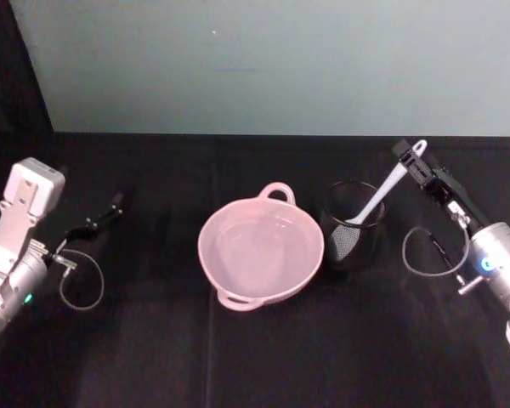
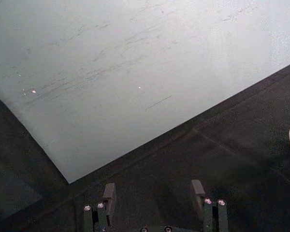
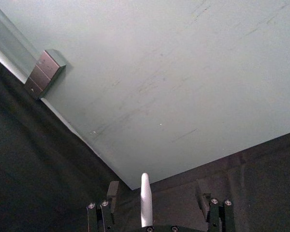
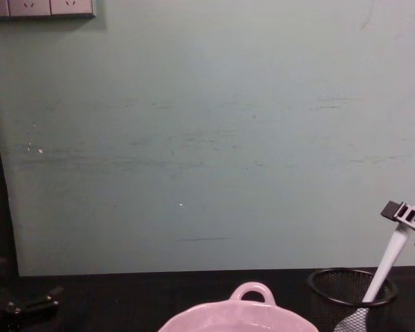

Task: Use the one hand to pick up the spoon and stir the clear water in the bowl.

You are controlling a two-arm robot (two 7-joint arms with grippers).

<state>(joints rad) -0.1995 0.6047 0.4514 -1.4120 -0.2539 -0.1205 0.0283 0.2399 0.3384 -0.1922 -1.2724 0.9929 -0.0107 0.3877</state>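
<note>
Your black right gripper point(image 1: 410, 160), jaws spread, straddles the top of the slim white plastic spoon point(image 1: 382, 192) slanting up and rightward from the black wire-mesh cup point(image 1: 357, 251) just right of the wide pale pink bowl point(image 1: 263, 296); the left gripper point(image 1: 110, 208) idles released, well left of it.

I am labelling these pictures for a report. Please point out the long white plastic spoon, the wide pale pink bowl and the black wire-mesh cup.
Long white plastic spoon point(image 1: 384, 189), head view, middle of its handle.
Wide pale pink bowl point(image 1: 201, 246), head view, left rim.
Black wire-mesh cup point(image 1: 365, 252), head view, front wall.
</note>
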